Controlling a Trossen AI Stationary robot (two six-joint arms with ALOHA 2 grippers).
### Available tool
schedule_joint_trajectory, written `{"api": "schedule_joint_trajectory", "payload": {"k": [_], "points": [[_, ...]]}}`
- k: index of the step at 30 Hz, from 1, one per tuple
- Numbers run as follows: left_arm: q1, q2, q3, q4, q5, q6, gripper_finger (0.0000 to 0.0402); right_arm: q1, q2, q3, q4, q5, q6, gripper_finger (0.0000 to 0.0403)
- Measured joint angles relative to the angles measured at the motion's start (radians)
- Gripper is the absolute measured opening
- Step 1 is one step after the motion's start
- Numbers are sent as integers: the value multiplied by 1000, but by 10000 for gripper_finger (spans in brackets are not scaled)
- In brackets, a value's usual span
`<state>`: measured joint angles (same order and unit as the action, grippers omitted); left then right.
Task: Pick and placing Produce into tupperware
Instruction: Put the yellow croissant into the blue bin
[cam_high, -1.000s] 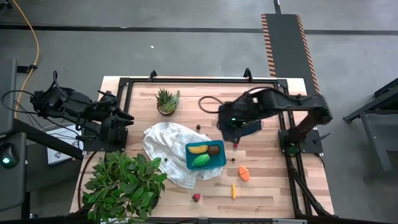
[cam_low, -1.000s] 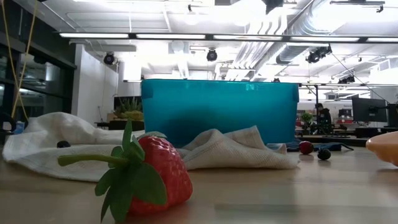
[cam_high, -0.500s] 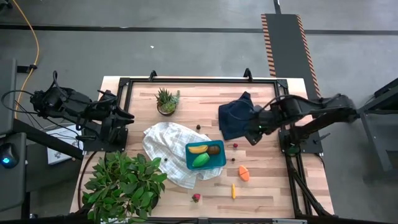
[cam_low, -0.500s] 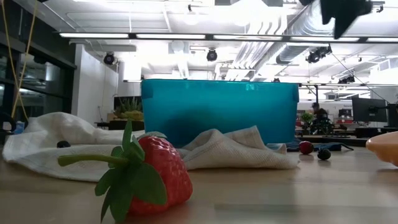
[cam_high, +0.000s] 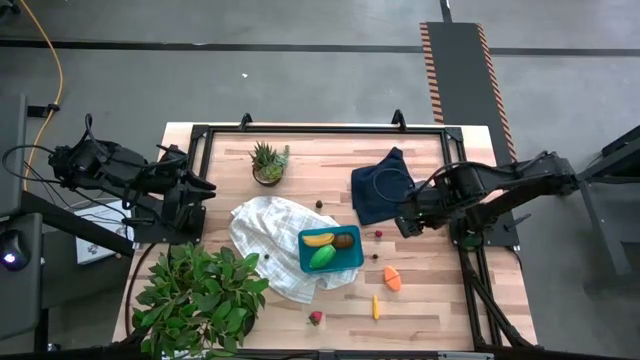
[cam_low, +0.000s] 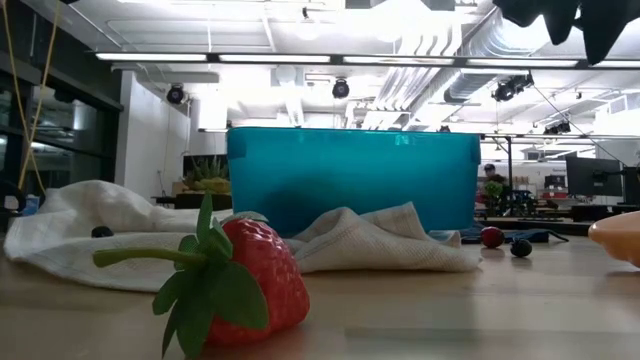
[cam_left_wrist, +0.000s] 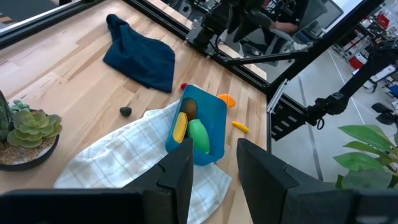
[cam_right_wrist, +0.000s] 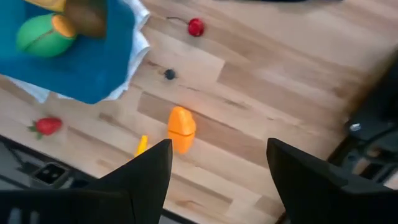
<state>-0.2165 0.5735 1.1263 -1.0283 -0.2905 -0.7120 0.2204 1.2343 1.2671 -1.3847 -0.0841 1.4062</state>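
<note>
Teal, smooth-walled plastic forms the rectangular tupperware with rounded corners, sitting near the middle of the pale planked wooden table on a rumpled white checked cloth. Inside it lie a curved yellow banana, a round brown fruit and an oval green fruit. Around the box, an orange wedge rests at four o'clock, a slim carrot at five, a glossy red strawberry with green leaves at six, and a small red cherry-like fruit just off its two o'clock corner, with tiny dark berries nearby. A crumpled navy cloth lies at one o'clock. The right gripper hovers beside that cloth, fingers spread wide and empty. The left gripper waits at the table's nine o'clock edge, fingers slightly parted, holding nothing.
</note>
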Motion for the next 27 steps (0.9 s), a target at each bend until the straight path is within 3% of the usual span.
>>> {"api": "schedule_joint_trajectory", "payload": {"k": [10,19,27], "points": [[0,0,0,0,0,9,111,102,72,0,94,19,80,252],[0,0,0,0,0,12,111,170,213,0,142,-73,96,252],[0,0,0,0,1,12,111,208,289,0,257,-73,142,252]]}}
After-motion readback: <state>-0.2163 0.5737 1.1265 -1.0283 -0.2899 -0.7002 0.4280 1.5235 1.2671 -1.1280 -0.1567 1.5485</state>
